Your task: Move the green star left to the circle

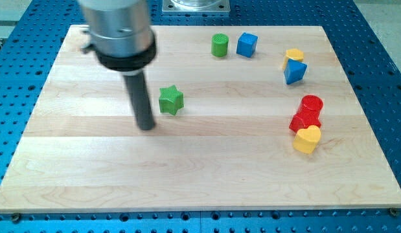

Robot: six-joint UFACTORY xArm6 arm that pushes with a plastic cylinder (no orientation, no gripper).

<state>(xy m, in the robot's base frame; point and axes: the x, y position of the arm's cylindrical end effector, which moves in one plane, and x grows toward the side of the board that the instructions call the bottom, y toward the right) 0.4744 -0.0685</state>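
The yellow heart-shaped block lies nearest, touching a red block of unclear shape and a red cylinder. On the wooden counter, my tip rests just left of the green star; this end effector is a bare rod, gripping nothing. Farther back sit a blue block, yellow block, blue cube and green cylinder.
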